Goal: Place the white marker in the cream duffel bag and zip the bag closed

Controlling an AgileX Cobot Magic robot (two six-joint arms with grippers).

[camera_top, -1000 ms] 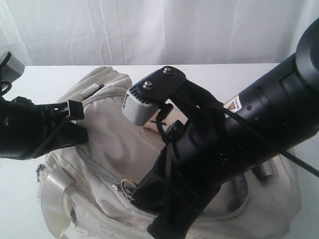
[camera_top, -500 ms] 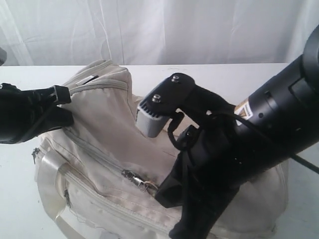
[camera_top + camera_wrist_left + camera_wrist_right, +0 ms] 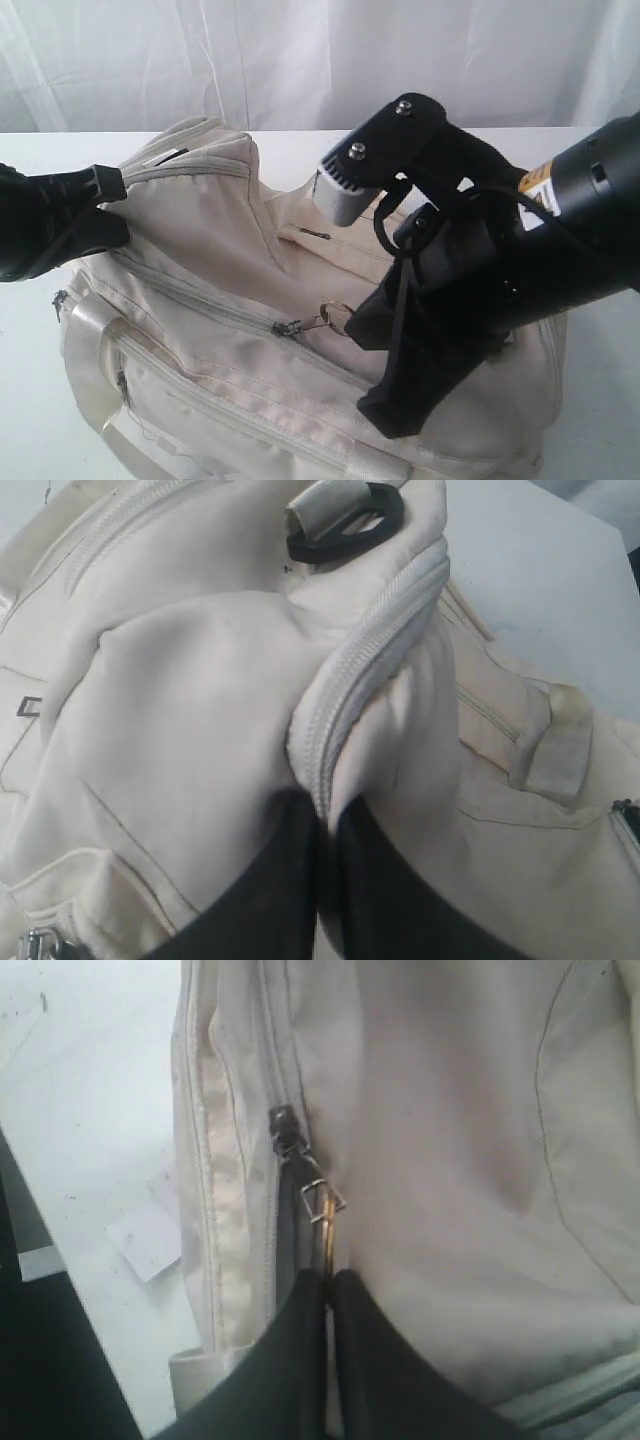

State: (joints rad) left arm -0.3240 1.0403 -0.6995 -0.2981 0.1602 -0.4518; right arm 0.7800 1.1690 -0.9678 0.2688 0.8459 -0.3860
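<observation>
Overall: the cream duffel bag (image 3: 220, 260) is seen lying on a white table (image 3: 30, 310) in front of a white curtain (image 3: 200, 60). The middle and lower part of the exterior view is filled by it.
Left side: the left gripper (image 3: 112, 205) is placed at the left edge of the exterior view, against the bag's raised upper left end.
Left fingers: they are pressed together on a fold of the bag's cream fabric. In the left wrist view a zipper seam (image 3: 370, 650) is pinched between them, and the cloth is bunched up around the grip.
Right side: the right gripper (image 3: 362, 325) is set down on the bag right of centre in the exterior view, and much of the bag's right half is covered by its black body.
Right fingers: they are closed on the metal zipper pull (image 3: 325, 1210), whose far end is clamped between the two black pads in the right wrist view.
Zipper: the slider (image 3: 290, 327) is found just left of the right gripper, near the lower centre of the exterior view. The teeth to its left are seen joined, while a narrow darker gap is shown between slider and fingers in the right wrist view.
Clip: a black clip (image 3: 345, 525) is seen on the bag beyond the pinched fold.
Handle: a shiny webbing handle (image 3: 90, 325) is seen at the bag's lower left in the exterior view.
Paper: a small white scrap (image 3: 145, 1238) is seen on the table just beside the bag.
White marker: it is not seen in any view, and whether it is inside the bag cannot be told.
</observation>
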